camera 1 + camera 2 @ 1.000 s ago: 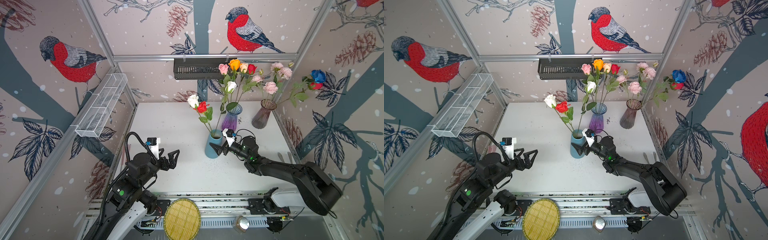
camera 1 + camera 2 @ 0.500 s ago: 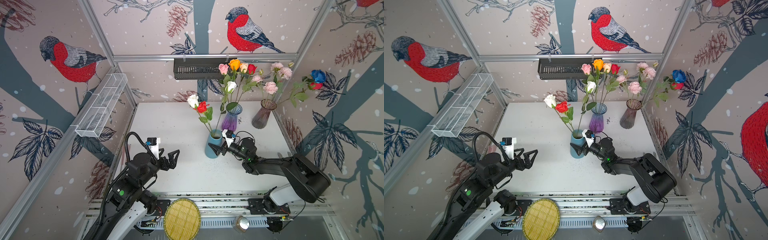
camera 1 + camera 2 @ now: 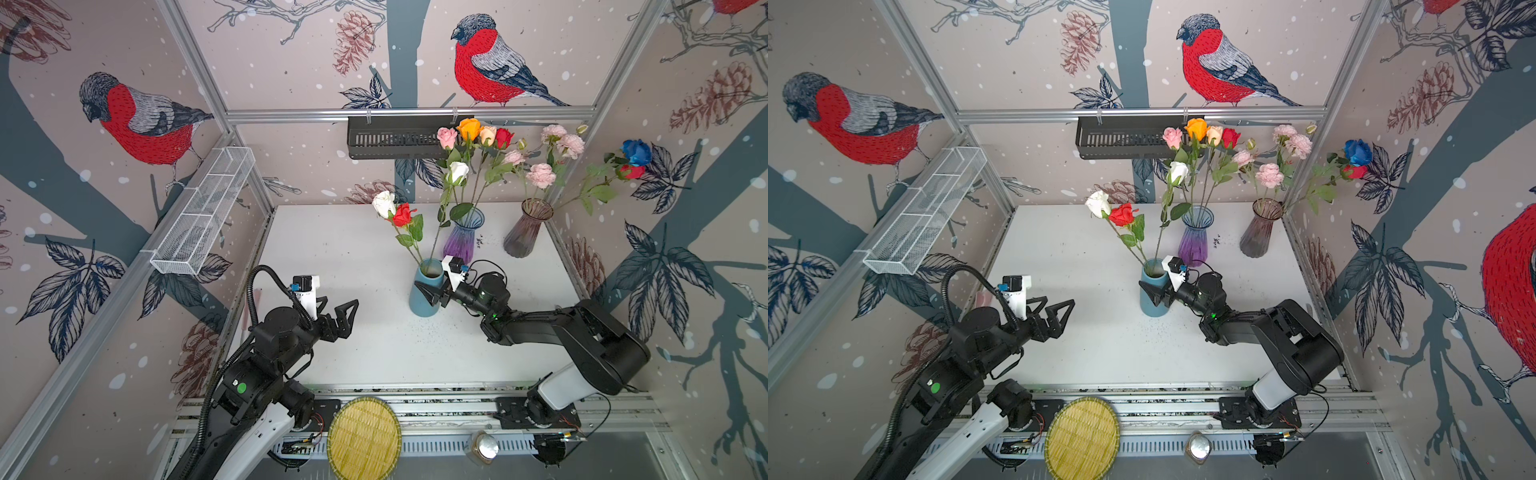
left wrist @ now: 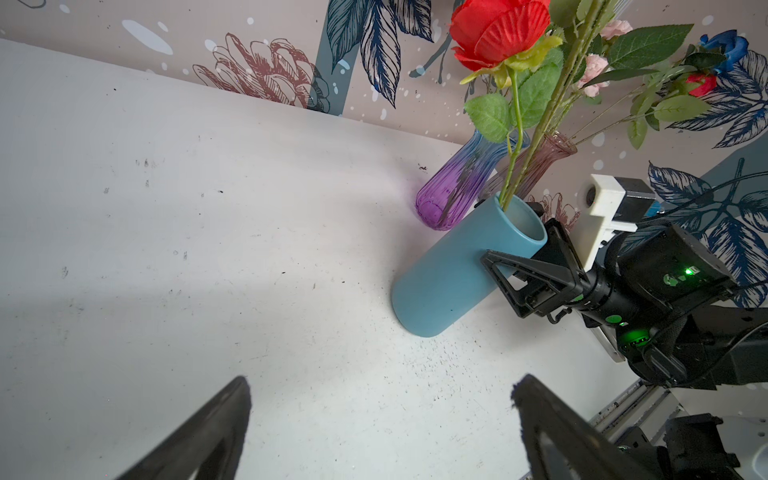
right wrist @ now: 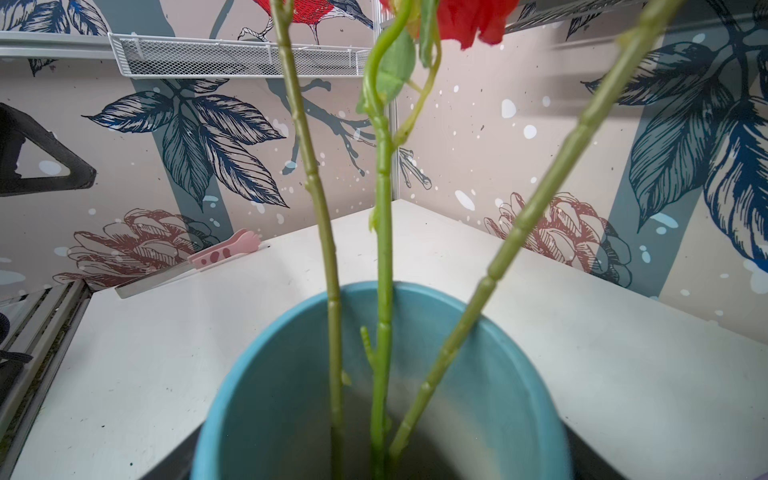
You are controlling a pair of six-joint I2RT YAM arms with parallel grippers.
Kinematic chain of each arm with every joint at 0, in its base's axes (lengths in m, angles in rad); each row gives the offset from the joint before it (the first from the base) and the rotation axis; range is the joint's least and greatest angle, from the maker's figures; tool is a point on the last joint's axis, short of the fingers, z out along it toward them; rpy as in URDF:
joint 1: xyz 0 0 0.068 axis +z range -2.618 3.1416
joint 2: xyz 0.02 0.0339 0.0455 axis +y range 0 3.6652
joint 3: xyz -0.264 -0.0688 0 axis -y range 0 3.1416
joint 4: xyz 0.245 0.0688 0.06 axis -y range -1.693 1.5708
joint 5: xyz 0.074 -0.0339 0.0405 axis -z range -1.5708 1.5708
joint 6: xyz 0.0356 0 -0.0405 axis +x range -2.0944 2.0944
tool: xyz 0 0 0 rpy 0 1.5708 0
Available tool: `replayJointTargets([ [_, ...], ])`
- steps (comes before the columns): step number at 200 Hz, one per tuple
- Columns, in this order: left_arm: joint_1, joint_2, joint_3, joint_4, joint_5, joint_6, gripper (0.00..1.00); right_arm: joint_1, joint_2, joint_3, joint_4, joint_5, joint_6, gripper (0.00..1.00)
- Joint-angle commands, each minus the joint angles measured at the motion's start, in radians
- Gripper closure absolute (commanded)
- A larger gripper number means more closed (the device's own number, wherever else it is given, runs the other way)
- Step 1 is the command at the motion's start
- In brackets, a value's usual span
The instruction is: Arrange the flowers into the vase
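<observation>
A blue vase (image 3: 424,301) (image 3: 1152,301) (image 4: 444,286) stands mid-table and holds three flowers: a white rose (image 3: 383,203), a red rose (image 3: 402,215) (image 4: 498,29) and a taller white rose (image 3: 457,172). Their green stems (image 5: 384,291) run down inside it. My right gripper (image 3: 430,286) (image 3: 1156,286) (image 4: 515,241) (image 5: 380,473) straddles the vase's upper part, with a finger lying against each side. My left gripper (image 3: 343,309) (image 3: 1059,307) (image 4: 380,382) hangs open and empty over bare table at the front left.
A purple vase (image 3: 461,239) and a smoky brown vase (image 3: 525,232), both full of flowers, stand close behind the blue one. A pink utensil (image 5: 224,253) lies by the left wall. A woven yellow tray (image 3: 363,436) sits on the front rail.
My right gripper has pushed forward around the blue vase and its jaws have narrowed onto it, while that arm's elbow drew back. The left arm has not moved.
</observation>
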Motion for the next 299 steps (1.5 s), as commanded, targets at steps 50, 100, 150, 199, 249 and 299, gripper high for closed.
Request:
replayJointTargets([
  [50, 0.002, -0.002, -0.002, 0.020, 0.001, 0.004, 0.01, 0.001, 0.017, 0.021, 0.010, -0.033, 0.013, 0.60],
  [100, 0.002, -0.002, -0.002, 0.020, 0.001, 0.004, 0.01, 0.000, 0.013, 0.048, -0.022, -0.033, -0.011, 0.59],
  [150, 0.002, -0.001, -0.002, 0.020, 0.001, 0.004, 0.01, 0.001, 0.045, 0.165, -0.061, -0.040, -0.039, 0.58],
  [199, 0.002, -0.006, -0.002, 0.019, 0.001, 0.002, 0.01, 0.001, 0.128, 0.295, -0.027, -0.058, -0.039, 0.59],
  [249, 0.003, -0.011, -0.005, 0.020, 0.000, 0.001, 0.01, 0.001, 0.231, 0.413, 0.021, -0.069, -0.022, 0.59],
  [299, 0.003, -0.017, -0.005, 0.020, 0.001, 0.002, 0.02, 0.003, 0.337, 0.555, -0.017, -0.092, -0.022, 0.59],
])
